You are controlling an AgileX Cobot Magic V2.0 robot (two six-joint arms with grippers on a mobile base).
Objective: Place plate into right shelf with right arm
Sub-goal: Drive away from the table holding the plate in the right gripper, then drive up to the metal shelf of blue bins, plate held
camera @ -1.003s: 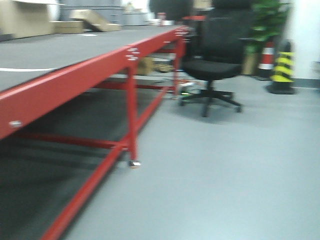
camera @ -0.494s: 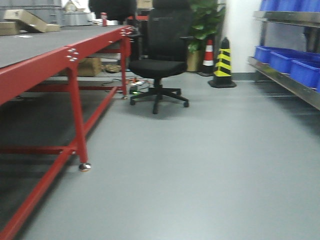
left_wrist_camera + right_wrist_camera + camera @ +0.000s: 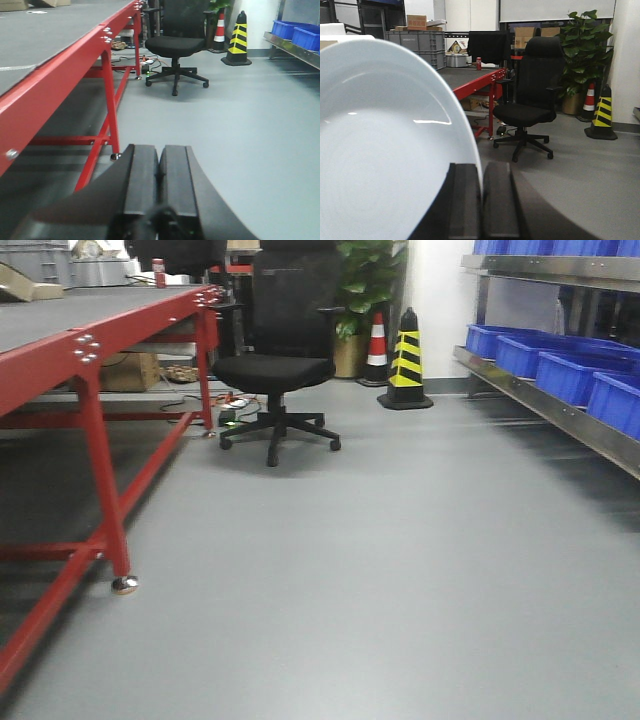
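In the right wrist view the white plate [image 3: 385,145] fills the left half of the picture, standing on edge. My right gripper [image 3: 481,172] is shut on its rim, one dark finger on each side. The left gripper [image 3: 160,150] is shut with nothing between its fingers, held above the grey floor. The right shelf [image 3: 560,410] runs along the right side of the front view, steel rails with blue crates [image 3: 545,355] on them. Its far end also shows at the far right of the left wrist view [image 3: 295,47].
A red-framed table [image 3: 90,350] stretches along the left, with a leg and foot [image 3: 123,583] close by. A black office chair [image 3: 275,370] stands ahead. Behind it are a yellow-black cone [image 3: 405,360], an orange cone [image 3: 377,340] and a potted plant [image 3: 365,280].
The front view has swung to the right: the red table slid left, the chair and cones moved left, and the steel shelf with blue crates came into sight on the right.
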